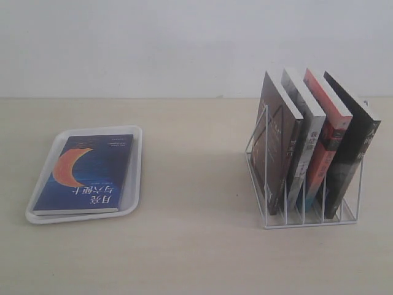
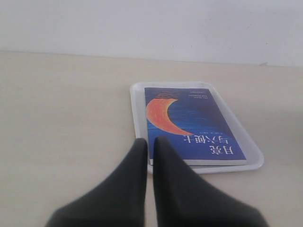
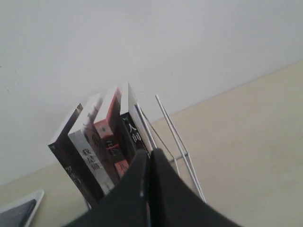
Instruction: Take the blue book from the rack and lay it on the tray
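The blue book (image 1: 81, 174) with its orange crescent lies flat, cover up, inside the white tray (image 1: 137, 161) on the left of the table. The left wrist view shows the blue book (image 2: 194, 123) in the tray (image 2: 138, 113), with my left gripper (image 2: 149, 141) shut and empty well back from the tray's near corner. The white wire rack (image 1: 307, 218) stands at the right, holding several upright books. My right gripper (image 3: 150, 152) is shut and empty, well back from the rack (image 3: 182, 149). Neither gripper appears in the exterior view.
Several books lean in the rack: a dark brown one (image 1: 277, 138), a grey-white one (image 1: 304, 138), a red-orange-spined one (image 1: 325, 138) and a black-spined one (image 1: 356, 144). A pale wall runs behind the wooden table (image 1: 196, 184).
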### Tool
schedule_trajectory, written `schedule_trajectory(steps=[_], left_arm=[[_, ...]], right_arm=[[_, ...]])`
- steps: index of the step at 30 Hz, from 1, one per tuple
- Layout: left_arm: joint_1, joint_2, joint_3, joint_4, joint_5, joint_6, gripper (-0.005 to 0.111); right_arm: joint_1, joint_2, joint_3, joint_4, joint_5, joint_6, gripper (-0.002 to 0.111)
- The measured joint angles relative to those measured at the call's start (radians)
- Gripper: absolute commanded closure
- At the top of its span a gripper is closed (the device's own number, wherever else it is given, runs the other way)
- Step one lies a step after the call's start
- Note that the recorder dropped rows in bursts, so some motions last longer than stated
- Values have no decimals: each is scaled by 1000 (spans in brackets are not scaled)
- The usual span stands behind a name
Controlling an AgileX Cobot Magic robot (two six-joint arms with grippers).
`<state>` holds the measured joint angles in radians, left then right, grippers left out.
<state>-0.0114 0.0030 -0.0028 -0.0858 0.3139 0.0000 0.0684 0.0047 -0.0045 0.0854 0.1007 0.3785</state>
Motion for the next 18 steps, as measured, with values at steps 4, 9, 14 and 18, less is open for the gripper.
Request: schedule_trajectory(steps=[4,9,14,18], left_arm=[[0,0,0,0,0,0,102],[0,0,0,0,0,0,102],[0,0,0,0,0,0,102],[0,0,0,0,0,0,102]], right_arm=[[0,0,0,0,106,-106,108],[0,0,6,-6,229,-294,108],[0,0,6,-10,241,-347,108],[0,0,6,-10,243,-356,108]])
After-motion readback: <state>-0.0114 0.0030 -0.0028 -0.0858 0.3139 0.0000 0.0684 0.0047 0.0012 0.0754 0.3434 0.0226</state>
